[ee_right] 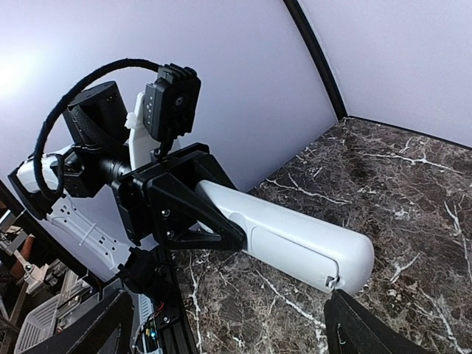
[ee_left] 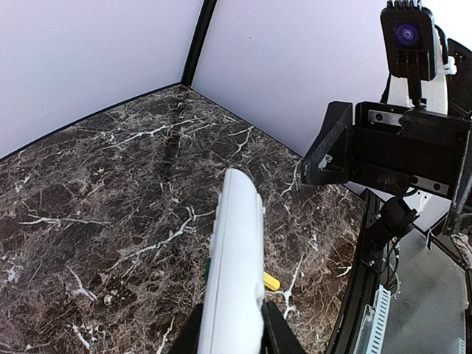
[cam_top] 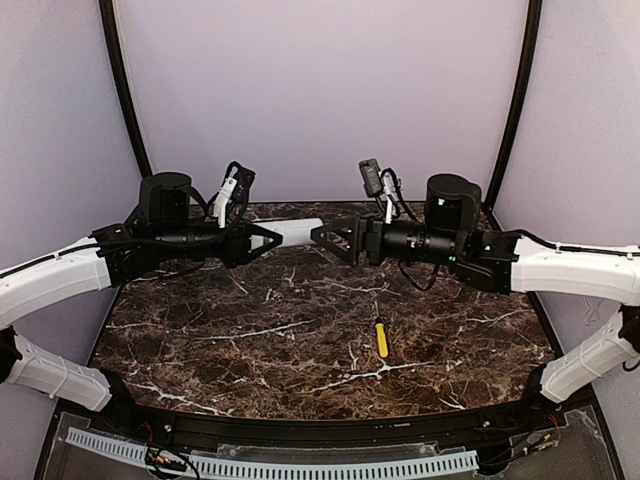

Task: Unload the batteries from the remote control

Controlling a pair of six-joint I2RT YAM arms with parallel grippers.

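The counter (cam_top: 250, 330) is seen as dark brown marble shot through with white veins. It is closed in by pale lilac walls (cam_top: 320, 90) at the back and on both sides. A black pole (cam_top: 124, 85) is stood in each back corner, and the near edge is finished with a curved black rim (cam_top: 320, 428).

Up at the back middle, the remote (cam_top: 297, 231) is held clear of the marble and roughly level. Its one end is gripped between the fingers of the left hand (cam_top: 272, 238), and the free end is pointed at the right hand (cam_top: 318, 236). The right hand is opened wide, with one finger shown at each bottom corner of its wrist view. The rounded end of the remote is brought just beside the finger at the right corner; whether they touch cannot be told. A panel seam is made out on the face of the remote turned to that camera.

A yellow-handled tool (cam_top: 381, 338) is laid flat right of centre, well apart from both hands. Open marble is seen all round it, as far as the near rim and across to the left wall. Both arms are stretched inward from the sides, above the back of the counter.
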